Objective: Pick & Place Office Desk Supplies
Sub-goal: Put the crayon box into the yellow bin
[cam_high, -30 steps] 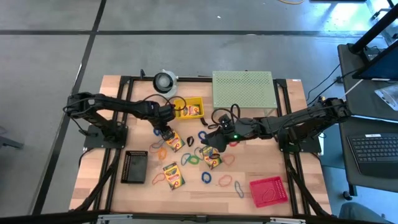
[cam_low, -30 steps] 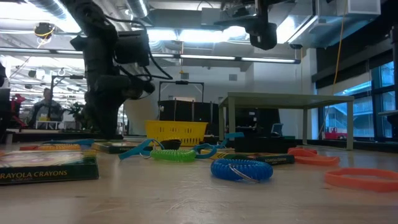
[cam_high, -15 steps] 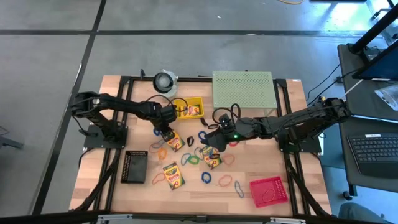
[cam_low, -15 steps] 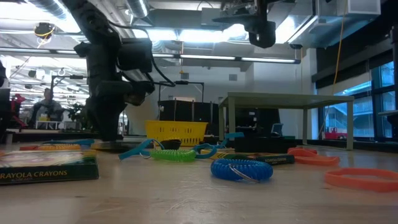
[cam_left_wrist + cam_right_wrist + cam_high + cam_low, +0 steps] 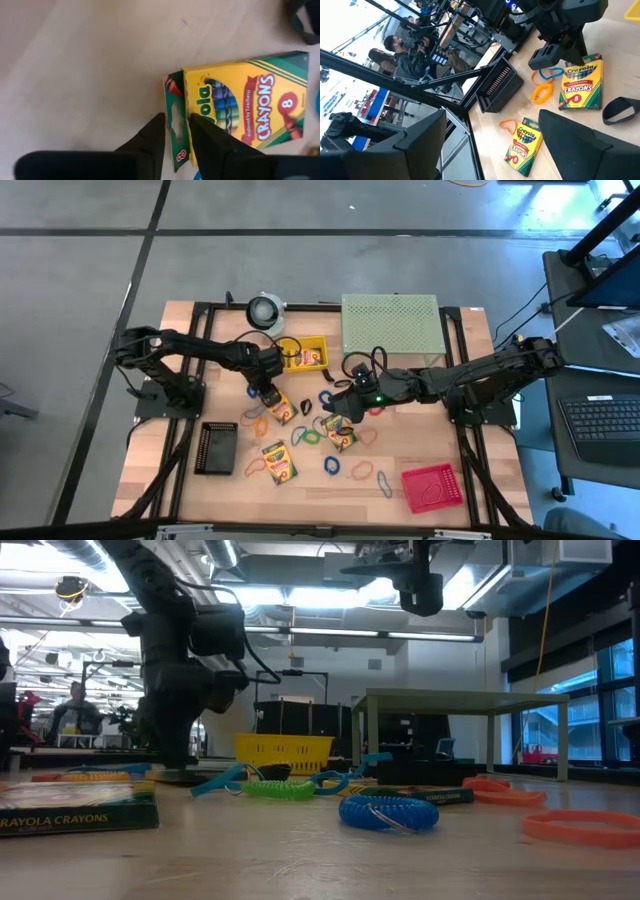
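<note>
left gripper (image 5: 175,137) down at table level, fingers (image 5: 150,140) pinched on the green flap end of a flat yellow-and-green cardboard crayon box (image 5: 240,107) — a grip on the thin edge, likely because the box lies flat on the pale wooden table (image 5: 400,455) and offers no other purchase. box body stretching away toward 2 o'clock from the fingertips in the left wrist view, face up, resting on the wood. in the high view, same box (image 5: 278,408) at about 7 o'clock from the small yellow plastic tray (image 5: 305,355), near it. right gripper (image 5: 340,402) poised above the middle of the table, jaws spread wide, holding nothing, probably waiting its turn; second crayon box (image 5: 340,434) just at its 6 o'clock, scattered coloured rubber-band loops (image 5: 312,436) close by. red mesh basket (image 5: 432,486) far off toward 4 o'clock.
</note>
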Controlling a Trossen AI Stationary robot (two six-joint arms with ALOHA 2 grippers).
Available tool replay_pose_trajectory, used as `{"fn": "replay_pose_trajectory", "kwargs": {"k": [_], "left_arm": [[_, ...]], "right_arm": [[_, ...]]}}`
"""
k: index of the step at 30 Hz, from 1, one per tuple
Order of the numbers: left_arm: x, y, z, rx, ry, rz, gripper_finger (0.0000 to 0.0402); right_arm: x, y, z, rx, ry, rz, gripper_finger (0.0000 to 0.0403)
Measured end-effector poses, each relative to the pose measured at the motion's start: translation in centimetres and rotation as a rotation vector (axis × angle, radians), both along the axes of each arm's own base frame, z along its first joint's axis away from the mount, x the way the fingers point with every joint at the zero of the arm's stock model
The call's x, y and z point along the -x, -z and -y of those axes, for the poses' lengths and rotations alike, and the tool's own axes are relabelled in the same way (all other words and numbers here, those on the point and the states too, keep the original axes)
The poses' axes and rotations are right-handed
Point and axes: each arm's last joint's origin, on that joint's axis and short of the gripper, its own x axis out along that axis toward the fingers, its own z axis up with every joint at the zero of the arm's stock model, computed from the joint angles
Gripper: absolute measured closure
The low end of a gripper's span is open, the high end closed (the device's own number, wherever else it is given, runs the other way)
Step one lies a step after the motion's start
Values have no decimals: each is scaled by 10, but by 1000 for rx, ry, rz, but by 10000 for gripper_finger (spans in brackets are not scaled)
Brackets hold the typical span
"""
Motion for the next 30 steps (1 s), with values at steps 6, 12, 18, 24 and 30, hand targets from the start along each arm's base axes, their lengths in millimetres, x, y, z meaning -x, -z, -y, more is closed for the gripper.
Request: {"fn": "replay_pose_trajectory", "kwargs": {"k": [6,12,18,24,30], "left_arm": [[1,0,-4,61,-21,14,394],[1,-4,-7,147,-35,36,400],[-13,-33,-12,135,-18,150,400],[-24,-58,-16,149,-2,222,400],[-32,-78,-17,202,33,279,400]], "right_arm": [[0,0,0,1,0,0,85],[0,0,0,1,0,0,85],[0,0,0,0,-4,0,85],[0,0,0,-3,-16,-1,85],[0,0,0,-3,-18,-1,85]]}}
